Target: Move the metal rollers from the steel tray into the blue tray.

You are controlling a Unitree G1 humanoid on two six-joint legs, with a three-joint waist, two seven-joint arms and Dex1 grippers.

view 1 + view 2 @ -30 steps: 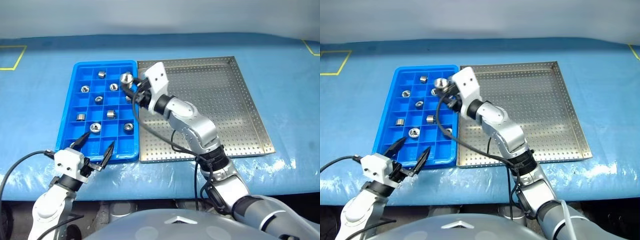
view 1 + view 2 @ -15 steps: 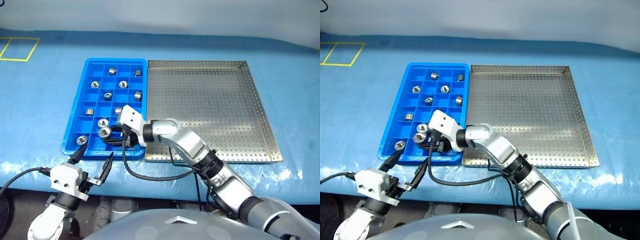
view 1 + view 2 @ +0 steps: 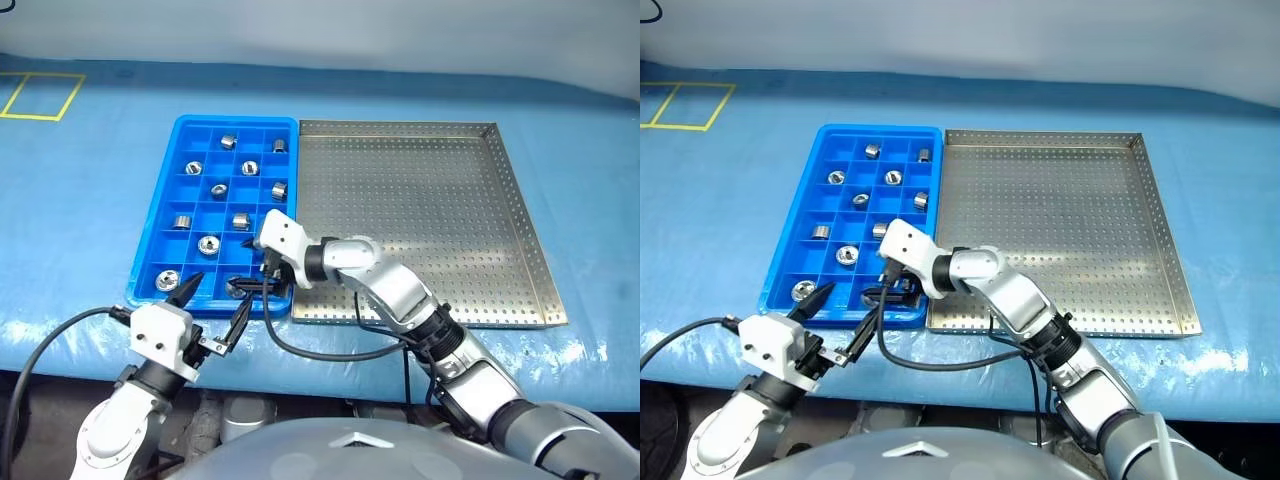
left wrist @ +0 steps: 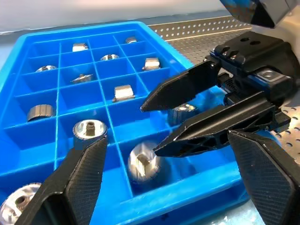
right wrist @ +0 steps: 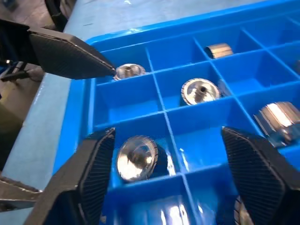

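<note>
The blue tray (image 3: 152,262) holds several metal rollers (image 3: 209,244), each in its own compartment. My right gripper (image 3: 248,288) hovers low over the tray's near row, open, its fingers (image 4: 187,86) spread. One roller (image 5: 136,158) lies loose in the compartment below them, also seen as a roller (image 4: 143,165) in the left wrist view. My left gripper (image 3: 222,293) is open at the tray's near rim, just in front of the right gripper, with nothing between its fingers. The steel tray (image 3: 420,200) to the right shows a bare perforated floor.
Both trays sit side by side on a pale blue table cover (image 3: 80,200). Yellow tape marks (image 3: 40,95) lie at the far left. A black cable (image 3: 330,350) loops from my right arm across the table's front edge.
My right gripper carried a roller from the tray's far end to its near row, then opened; the roller now lies in a compartment. My left gripper rose slightly toward the tray's near rim.
</note>
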